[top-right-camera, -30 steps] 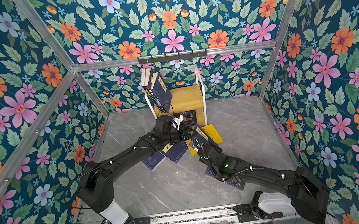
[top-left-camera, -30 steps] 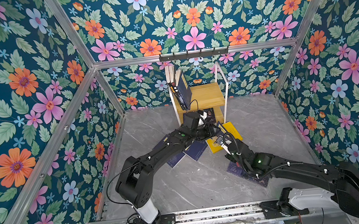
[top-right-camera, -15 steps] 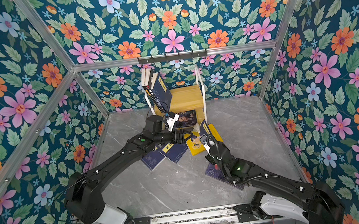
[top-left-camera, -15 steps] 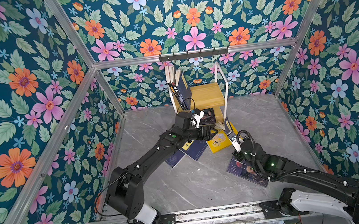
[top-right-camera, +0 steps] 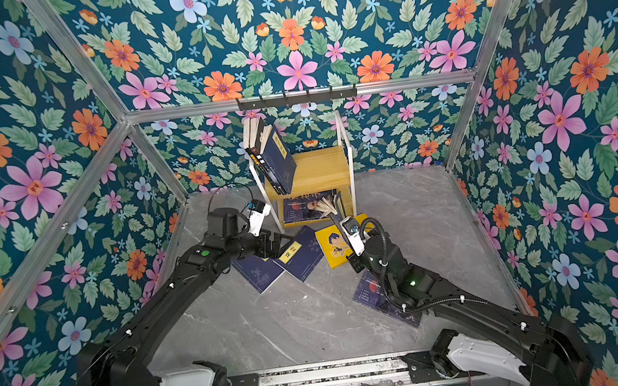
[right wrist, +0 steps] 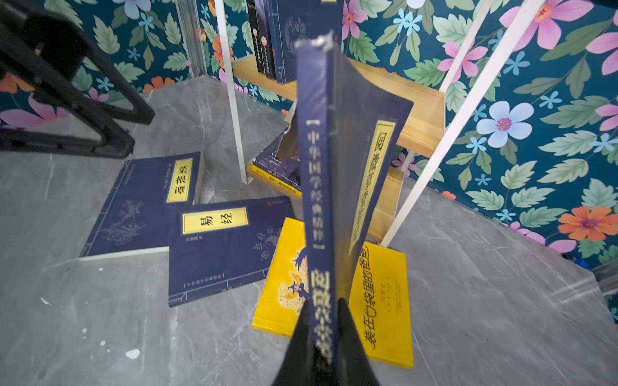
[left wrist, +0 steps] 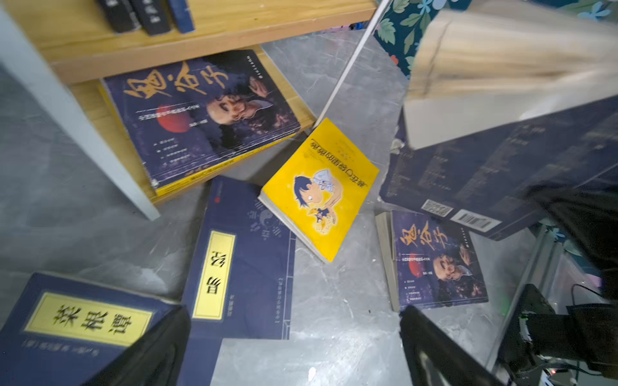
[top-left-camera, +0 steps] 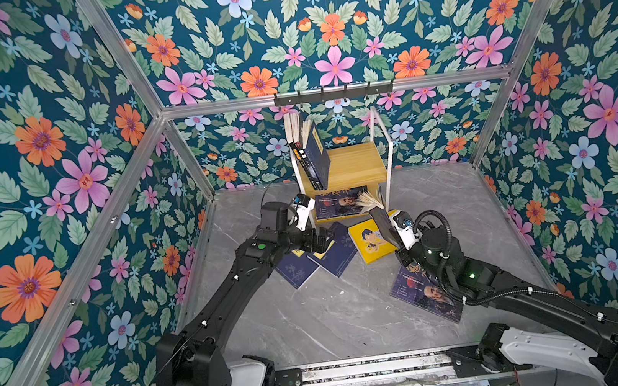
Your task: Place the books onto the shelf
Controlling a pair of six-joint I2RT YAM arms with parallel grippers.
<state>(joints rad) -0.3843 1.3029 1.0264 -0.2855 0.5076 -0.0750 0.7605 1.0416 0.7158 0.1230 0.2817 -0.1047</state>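
The grey marble-patterned tabletop (top-left-camera: 327,320) fills the floor of the flowered enclosure. Two black robot arms reach in from the near rail, the left arm (top-left-camera: 231,291) and the right arm (top-left-camera: 511,289), both towards the middle.

Against the back wall stands the small two-tier shelf (top-left-camera: 355,162), made of light yellowish wooden boards in a thin white metal frame. On its top board a few upright books (top-left-camera: 310,153), black-spined and navy, lean at the left end. On the lower board a dark purple-blue paperback with a bearded man (left wrist: 200,113) lies flat, cover up, on what looks like a yellow-edged book.

On the tabletop before the shelf lie two navy paperbacks with yellow title labels, the left navy book (top-left-camera: 296,271) and the middle navy book (top-left-camera: 336,252), overlapping at a corner. Just beside them is a bright yellow paperback with a cartoon figure (top-left-camera: 371,240). A second bearded-man paperback (top-left-camera: 424,296) lies apart, partly under the right arm.

The right gripper (right wrist: 324,302) is clamped on the bottom of a navy paperback's spine. This held navy book (right wrist: 317,167) stands upright over the yellow one, its pages fanned at the top, near the shelf's lower right corner.

The left gripper (left wrist: 293,314) hovers above the two flat navy books with its jaws spread wide, holding nothing.
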